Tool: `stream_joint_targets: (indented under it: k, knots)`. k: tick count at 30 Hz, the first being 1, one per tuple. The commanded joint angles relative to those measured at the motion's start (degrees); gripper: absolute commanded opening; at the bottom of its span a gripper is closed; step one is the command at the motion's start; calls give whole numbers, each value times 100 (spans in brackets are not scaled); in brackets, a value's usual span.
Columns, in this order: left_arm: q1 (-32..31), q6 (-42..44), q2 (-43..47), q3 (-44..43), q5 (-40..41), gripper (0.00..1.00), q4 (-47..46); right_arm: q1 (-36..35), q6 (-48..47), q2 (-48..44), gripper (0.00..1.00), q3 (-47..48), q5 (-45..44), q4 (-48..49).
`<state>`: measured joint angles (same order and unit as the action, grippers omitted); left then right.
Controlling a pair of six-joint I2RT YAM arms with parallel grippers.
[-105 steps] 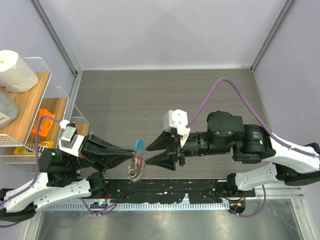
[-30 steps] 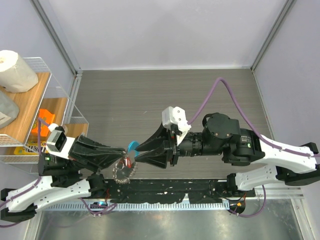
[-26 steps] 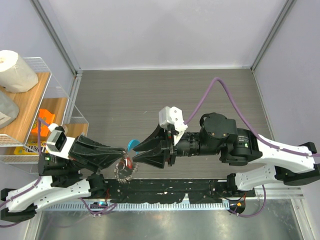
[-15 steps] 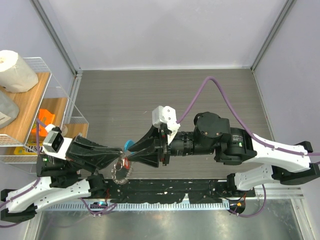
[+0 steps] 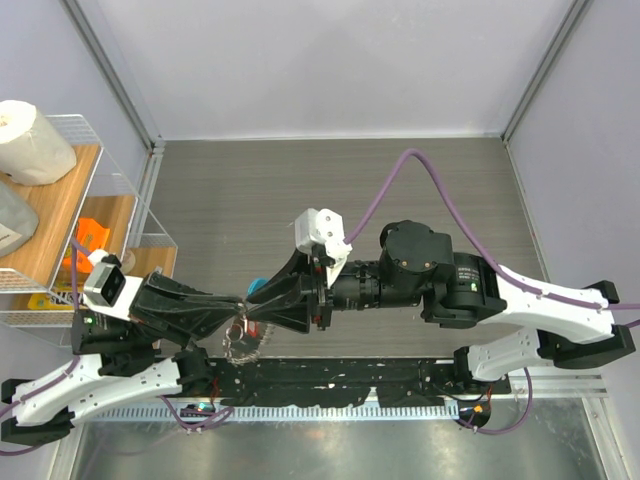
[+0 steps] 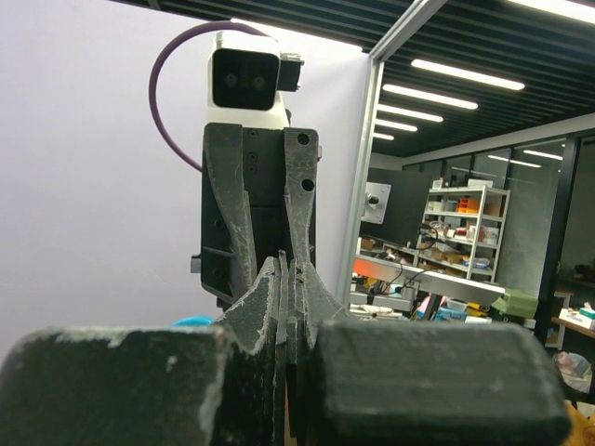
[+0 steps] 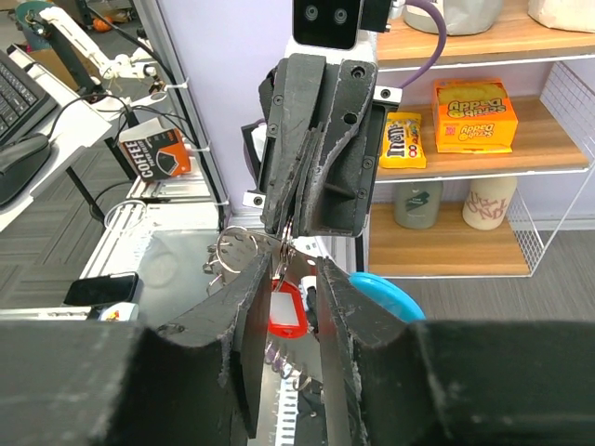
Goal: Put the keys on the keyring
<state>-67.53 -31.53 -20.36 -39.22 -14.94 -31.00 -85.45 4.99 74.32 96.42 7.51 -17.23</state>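
Carefully, then, treat the left jaws as the anchor: clenched flat together in the left wrist view, pinching a thin metal part of the keyring [image 5: 240,346] right at their tips. On the right jaws, cannot tell between a true grip and mere bracketing: narrowed to a slim gap, with the red tag hanging below that gap, just under and just short of the left tips. Cannot tell either whether already threaded or only hanging alongside.

For a clean threading, line both sets of jaws up tip to tip and level, up off the bench [image 5: 330,190]. Ease the right jaws straight toward the left ones in small moves; with so tiny a key, expect slipping or twisting under any sideways push. Avoid tugging the chain, and open the right jaws only once sure of the key on the ring.

Directly beneath the meeting tips, see the keyring's silvery ball chain hanging slack. Just beside the right jaws, on their far side in the top view, spot the light-blue tag [image 5: 258,288]. Further out, behind the left jaws, note a wire shelf [image 5: 100,190] with a paper roll [image 5: 32,140].
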Motion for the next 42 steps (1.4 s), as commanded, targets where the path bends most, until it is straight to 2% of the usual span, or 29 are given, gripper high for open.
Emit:
stream_joint_targets:
  k: [1,11,20,23,29,34,42]
  knots:
    - [-6,6,50,-24,140,0,-248,-42,72,47,31,272,102,194]
    - [-15,15,32,-33,140,0,-257,-33,72,109,28,263,163,185]
    - [-15,-2,-12,-7,123,0,-310,-42,19,100,15,272,146,229]
    - [-6,-11,-12,11,132,0,-336,-51,-16,144,6,342,128,186]
    - [3,-37,6,29,105,0,-240,-121,-200,117,6,342,23,54]
    - [-6,-134,102,-103,105,0,506,-121,-332,47,6,412,23,-393]
    - [3,-196,533,-226,80,31,1728,-112,-429,-146,6,447,66,-1299]
